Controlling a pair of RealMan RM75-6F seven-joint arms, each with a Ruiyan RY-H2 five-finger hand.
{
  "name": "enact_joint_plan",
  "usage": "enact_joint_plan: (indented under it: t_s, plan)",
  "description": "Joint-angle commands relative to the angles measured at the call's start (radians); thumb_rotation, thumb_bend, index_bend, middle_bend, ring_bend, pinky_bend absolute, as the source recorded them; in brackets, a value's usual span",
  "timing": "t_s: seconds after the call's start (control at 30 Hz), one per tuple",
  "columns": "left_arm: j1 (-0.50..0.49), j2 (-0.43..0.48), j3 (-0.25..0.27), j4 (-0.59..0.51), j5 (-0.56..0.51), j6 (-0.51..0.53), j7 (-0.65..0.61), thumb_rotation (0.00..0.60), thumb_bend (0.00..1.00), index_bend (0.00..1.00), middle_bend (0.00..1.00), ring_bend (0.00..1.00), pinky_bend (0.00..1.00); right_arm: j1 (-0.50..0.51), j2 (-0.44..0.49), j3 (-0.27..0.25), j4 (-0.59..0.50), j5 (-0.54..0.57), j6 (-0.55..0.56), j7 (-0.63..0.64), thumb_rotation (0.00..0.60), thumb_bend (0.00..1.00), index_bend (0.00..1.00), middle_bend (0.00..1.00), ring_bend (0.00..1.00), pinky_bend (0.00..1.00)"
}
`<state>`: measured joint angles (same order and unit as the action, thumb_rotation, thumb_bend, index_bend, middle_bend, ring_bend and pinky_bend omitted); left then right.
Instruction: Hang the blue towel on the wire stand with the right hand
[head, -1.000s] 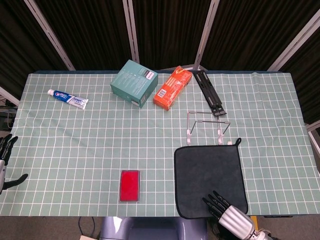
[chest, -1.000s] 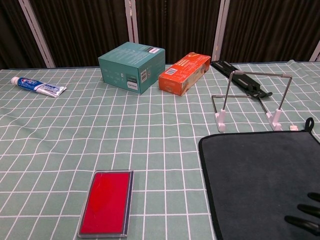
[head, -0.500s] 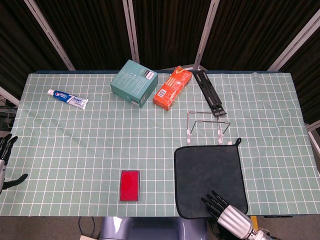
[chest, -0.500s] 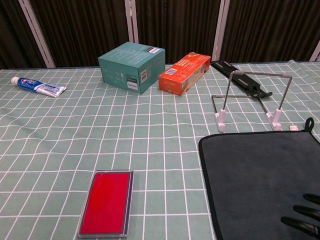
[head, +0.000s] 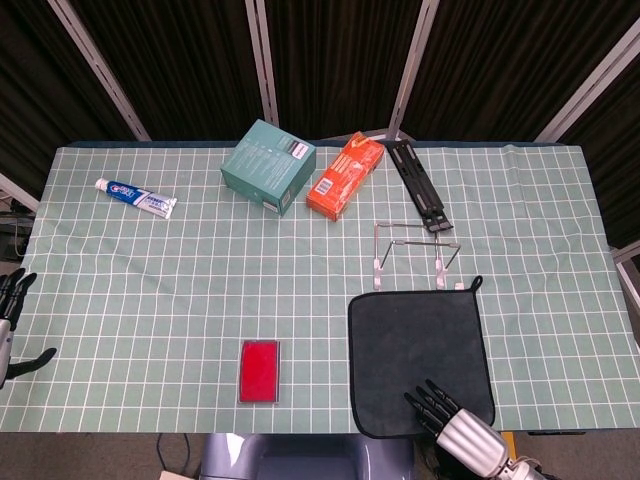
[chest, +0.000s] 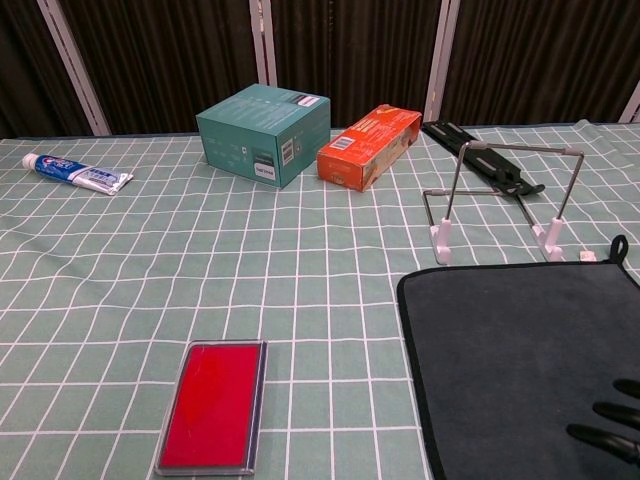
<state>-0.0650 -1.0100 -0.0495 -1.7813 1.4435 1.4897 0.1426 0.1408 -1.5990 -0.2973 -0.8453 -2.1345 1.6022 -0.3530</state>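
Your right hand (head: 447, 416) sits at the near edge of the towel (head: 420, 355), fingers (chest: 603, 436) spread over the cloth and holding nothing. The towel looks dark grey here rather than blue, and it lies flat on the counter (head: 150, 290), its far edge just short of the wire stand (head: 415, 252).

Pinch the near hem firmly before lifting; I judge a shallow grip would let the cloth slide out. Carry it high enough to clear the top bar, then drape it so both sides hang evenly. The stand looks light, so avoid dragging cloth against its feet.

Your left hand (head: 12, 305) waits open at the counter's left edge.
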Motion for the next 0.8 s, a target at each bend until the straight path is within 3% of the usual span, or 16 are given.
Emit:
enact_joint_plan:
  t_s: [0.03,0.4,0.8]
  plan:
    - [0.0,0.0,0.0,0.0,0.0,0.0,0.0,0.6,0.0,0.0,0.0,0.0,0.0,-0.001,0.001,0.0,-0.002,0.002,0.007,0.002,0.6,0.29,0.27,0.0,0.0,0.0]
    - [0.0,0.001,0.002,-0.002,0.004,0.001,-0.002,0.6,0.0,0.0,0.0,0.0,0.0,0.001,0.01,0.012,-0.025,0.027,0.031,0.032,0.6,0.32,0.27,0.0,0.0,0.0]
    - [0.0,0.002,0.002,-0.001,0.003,0.0,-0.004,0.6,0.0,0.0,0.0,0.0,0.0,0.006,0.019,0.009,-0.051,0.045,0.008,0.051,0.6,0.43,0.44,0.0,0.0,0.03]
